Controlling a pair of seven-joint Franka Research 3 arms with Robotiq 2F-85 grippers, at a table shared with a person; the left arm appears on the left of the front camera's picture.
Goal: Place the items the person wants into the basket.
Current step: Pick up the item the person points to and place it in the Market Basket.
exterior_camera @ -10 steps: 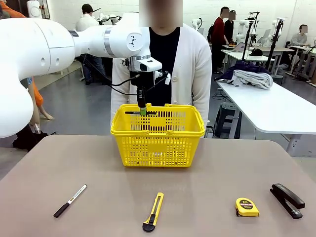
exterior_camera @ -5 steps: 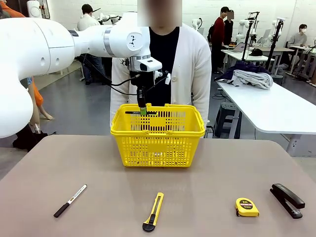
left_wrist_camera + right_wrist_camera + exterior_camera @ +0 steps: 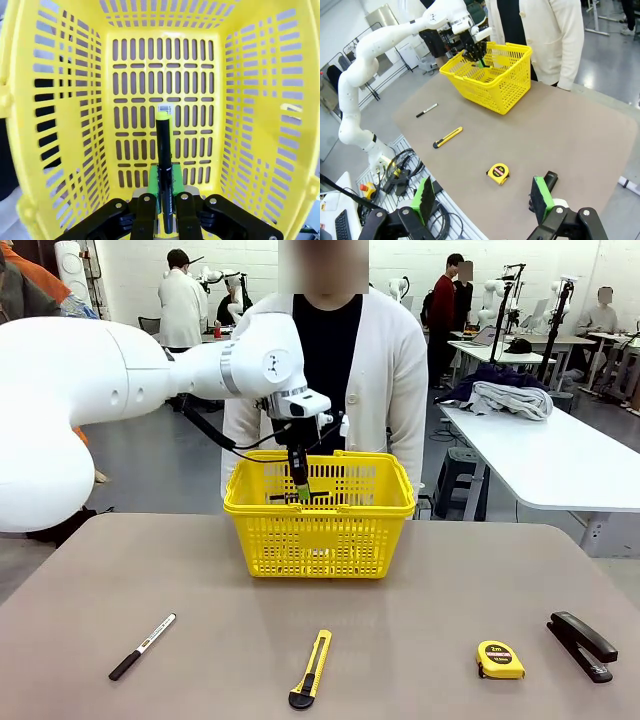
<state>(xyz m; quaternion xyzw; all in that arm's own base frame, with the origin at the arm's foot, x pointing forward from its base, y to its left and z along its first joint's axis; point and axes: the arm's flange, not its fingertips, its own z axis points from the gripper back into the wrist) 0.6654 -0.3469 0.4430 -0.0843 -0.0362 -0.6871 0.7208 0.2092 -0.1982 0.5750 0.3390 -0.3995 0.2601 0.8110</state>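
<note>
Left end effector clamped on the slim black yellow-tipped pen, held level inside the bright yellow lattice basket, floor straight below.

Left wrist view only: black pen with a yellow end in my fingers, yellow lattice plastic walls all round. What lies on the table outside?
Observer: Nearer the robot than the yellow plastic basket: a white-barrelled pen with a black cap, a yellow-and-black utility knife, a yellow tape measure, a black stapler.
Operator: Where's the right gripper?
Observer: The right gripper is open and empty, raised off the table's corner by the stapler.
Operator: The person?
Observer: The person in the white cardigan stands behind the basket, facing the left gripper and its black pen.
</note>
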